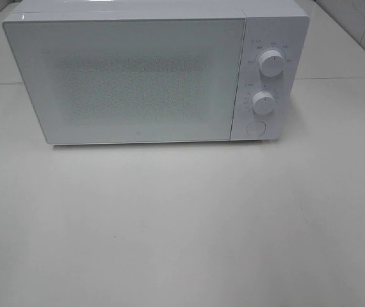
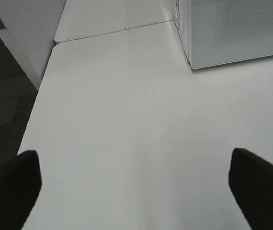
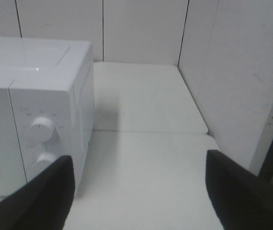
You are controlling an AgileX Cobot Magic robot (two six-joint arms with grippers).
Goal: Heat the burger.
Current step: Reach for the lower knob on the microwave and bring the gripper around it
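The burger is out of view in every frame. A white microwave (image 1: 137, 73) stands at the back of the table with its door closed, and its frosted window hides the inside. Neither gripper appears in the exterior high view. In the left wrist view my left gripper (image 2: 134, 187) is open, its dark fingertips (image 2: 9, 187) wide apart over bare table, with the microwave's corner (image 2: 237, 33) beyond. In the right wrist view my right gripper (image 3: 139, 191) is open with nothing between its fingers (image 3: 43, 199), beside the microwave's control panel (image 3: 43, 136).
Two white knobs (image 1: 270, 64) (image 1: 262, 102) and a round button (image 1: 255, 128) sit on the microwave's right panel. A white table (image 1: 182, 224) spreads in front. White walls (image 3: 232, 72) rise behind and at the right. The table's left edge (image 2: 28, 120) drops to a dark floor.
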